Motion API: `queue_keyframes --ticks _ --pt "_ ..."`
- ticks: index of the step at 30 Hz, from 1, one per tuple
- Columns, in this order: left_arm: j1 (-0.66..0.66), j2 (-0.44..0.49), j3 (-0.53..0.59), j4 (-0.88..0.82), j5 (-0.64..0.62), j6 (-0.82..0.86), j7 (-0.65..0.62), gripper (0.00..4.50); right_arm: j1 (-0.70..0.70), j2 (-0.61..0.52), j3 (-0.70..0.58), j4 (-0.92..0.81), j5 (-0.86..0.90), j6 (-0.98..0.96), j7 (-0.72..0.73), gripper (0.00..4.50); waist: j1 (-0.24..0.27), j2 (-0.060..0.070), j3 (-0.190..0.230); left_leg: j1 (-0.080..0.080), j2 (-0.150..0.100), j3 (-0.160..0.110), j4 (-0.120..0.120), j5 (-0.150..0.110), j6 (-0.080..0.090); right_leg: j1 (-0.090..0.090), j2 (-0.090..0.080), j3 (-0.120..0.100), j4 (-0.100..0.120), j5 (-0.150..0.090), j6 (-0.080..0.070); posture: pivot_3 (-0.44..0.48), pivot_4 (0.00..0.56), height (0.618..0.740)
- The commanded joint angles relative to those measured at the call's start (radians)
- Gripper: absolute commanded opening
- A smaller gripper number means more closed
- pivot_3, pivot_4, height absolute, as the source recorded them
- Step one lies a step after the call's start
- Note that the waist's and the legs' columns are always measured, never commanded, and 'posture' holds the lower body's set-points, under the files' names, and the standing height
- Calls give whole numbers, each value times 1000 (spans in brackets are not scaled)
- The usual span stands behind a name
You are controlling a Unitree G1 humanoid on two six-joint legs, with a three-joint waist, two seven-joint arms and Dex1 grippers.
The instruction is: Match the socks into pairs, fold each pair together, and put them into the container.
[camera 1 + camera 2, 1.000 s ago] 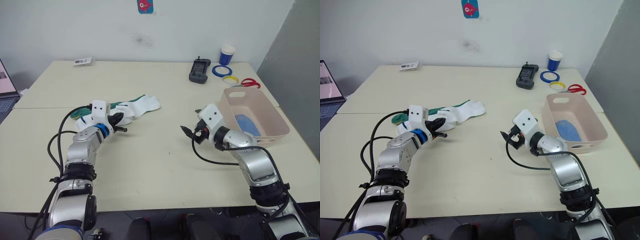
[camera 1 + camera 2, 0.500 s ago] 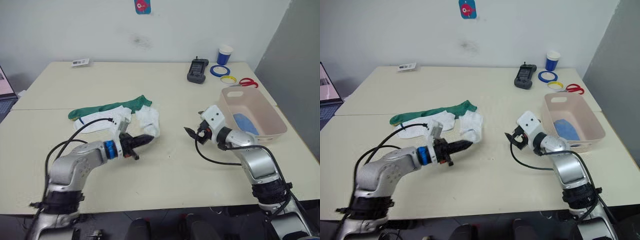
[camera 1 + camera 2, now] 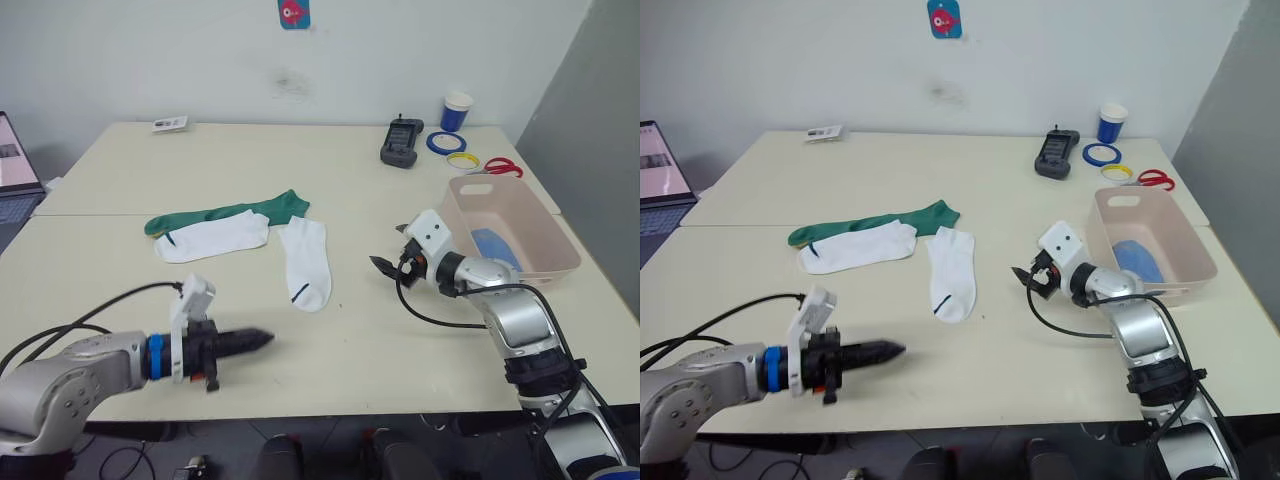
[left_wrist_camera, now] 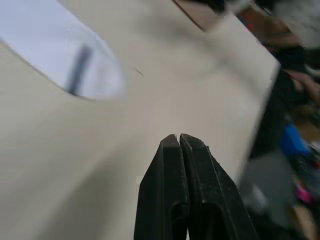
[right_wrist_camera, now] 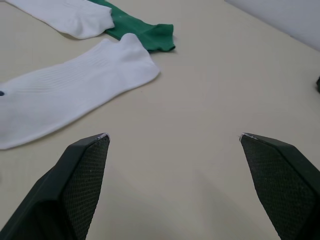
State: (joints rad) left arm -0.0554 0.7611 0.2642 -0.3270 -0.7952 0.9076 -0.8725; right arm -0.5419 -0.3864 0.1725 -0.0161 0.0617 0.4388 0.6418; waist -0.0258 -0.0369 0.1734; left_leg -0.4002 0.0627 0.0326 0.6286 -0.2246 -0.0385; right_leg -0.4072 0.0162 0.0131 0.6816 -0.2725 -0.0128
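Beige table (image 3: 380, 330), white wall; left claw (image 3: 262, 337) closed, right claw (image 3: 384, 266) spread.

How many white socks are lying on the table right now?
2: one white sock lies against the green sock; the other white sock lies alone toward the table's middle. None looks hidden.

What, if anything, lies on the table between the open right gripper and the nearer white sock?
Nothing visible does. Only bare table lies between the right gripper and the nearer white sock; its fingers stand wide apart, facing the sock.
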Motion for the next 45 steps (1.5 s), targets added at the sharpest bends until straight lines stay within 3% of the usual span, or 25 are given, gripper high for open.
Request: queue_keyframes --ticks 1,9,16,19,27,32,37,41,44,45 --pt "-31 -32 -65 43 153 -198 27 601 -23 1 -6 -18 7 -31 9 4500 -1 0 0 0 0 0 0 0 0 0 0 0 -1 0 0 0 150 740" --pt "-107 -139 -285 96 411 -451 79 3172 -6 -6 -7 -63 10 -10 12 4500 -1 0 0 -1 0 2 0 0 0 -1 -2 2 -1 -1 1 0 150 740" --pt "-171 -156 -418 217 583 -556 88 3172 18 -28 -23 -106 10 16 2 4500 -7 0 0 -1 0 2 0 0 1 -1 0 3 0 -1 1 0 150 740" --pt "-180 -164 -435 251 610 -590 80 2631 27 -35 -27 -124 11 28 -5 4500 -4 0 0 -1 0 1 0 0 1 -1 0 2 0 -1 1 0 150 740" --pt "-225 -192 -439 304 638 -594 68 83 45 -39 -35 -155 13 49 -22 4500 -4 0 0 -1 0 2 0 0 1 -1 0 2 0 -1 1 0 150 740" --pt "-194 -183 -407 218 538 -539 -14 18 40 -33 -37 -153 16 49 -26 4500 -5 0 0 -1 0 1 0 0 1 -1 0 2 0 -1 1 0 150 740" --pt "-151 -118 -445 -29 350 -292 -140 18 53 -63 -60 -160 35 48 1 4500 -5 -1 0 -1 0 1 0 0 1 -1 0 1 0 -1 1 0 150 740" --pt "-193 -156 -478 -95 255 -150 -130 18 57 -93 -87 -146 52 48 13 4500 -4 0 0 -1 -1 1 0 0 1 0 0 2 0 -1 1 0 150 740" --pt "-233 -199 -543 -77 257 -121 -135 18 60 -117 -100 -125 47 38 13 4500 -3 0 0 -1 -1 1 1 0 1 0 1 1 0 -1 2 0 150 740" --pt "-240 -196 -555 -58 275 -129 -139 236 61 -121 -102 -124 46 38 11 4500 -3 0 0 -1 -1 1 1 0 1 0 1 2 -1 -1 2 0 150 740"
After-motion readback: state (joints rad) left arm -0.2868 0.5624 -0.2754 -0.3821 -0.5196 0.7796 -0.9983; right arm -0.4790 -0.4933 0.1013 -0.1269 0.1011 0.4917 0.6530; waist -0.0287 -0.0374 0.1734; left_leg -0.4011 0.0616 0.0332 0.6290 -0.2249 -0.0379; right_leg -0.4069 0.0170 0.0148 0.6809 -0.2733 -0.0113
